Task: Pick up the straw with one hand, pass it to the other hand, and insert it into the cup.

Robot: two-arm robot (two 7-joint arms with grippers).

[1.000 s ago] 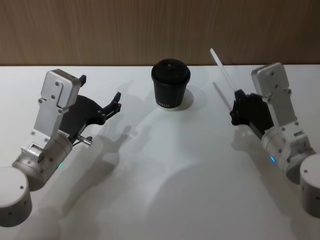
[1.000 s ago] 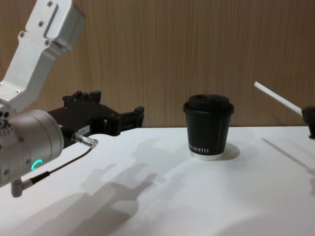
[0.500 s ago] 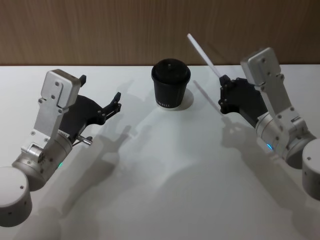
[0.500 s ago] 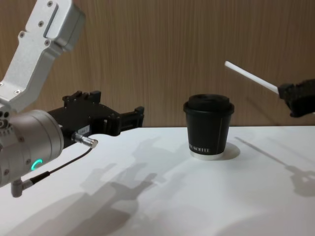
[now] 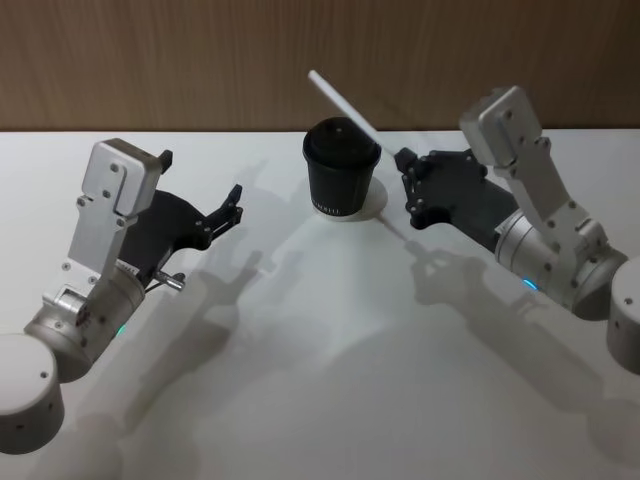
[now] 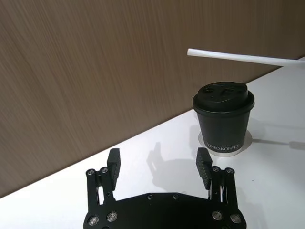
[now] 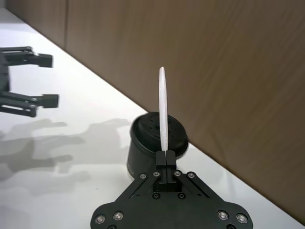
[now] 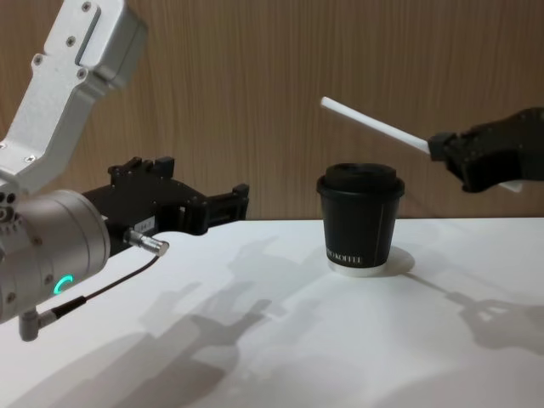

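Observation:
The white straw (image 5: 345, 103) hangs tilted in the air, and my right gripper (image 5: 407, 178) is shut on its lower end. Its free end reaches up and to the left over the black lidded cup (image 5: 341, 170). From the chest, the straw (image 8: 374, 127) passes just above the lid of the cup (image 8: 359, 221), and the right gripper (image 8: 444, 153) sits to the cup's right. The right wrist view shows the straw (image 7: 163, 109) rising from the closed fingers (image 7: 165, 160), with the cup (image 7: 148, 143) behind. My left gripper (image 5: 232, 205) is open, off the table, left of the cup.
The cup stands near the back of a white table (image 5: 330, 340). Behind it is a wooden wall (image 5: 200, 60). A thin black cable (image 8: 102, 289) hangs from the left wrist. Bare table lies between the two arms.
My right gripper has carried the straw left and upward, from the table's right side to beside the cup. The straw's tip now hangs over the lid. The left arm has not moved.

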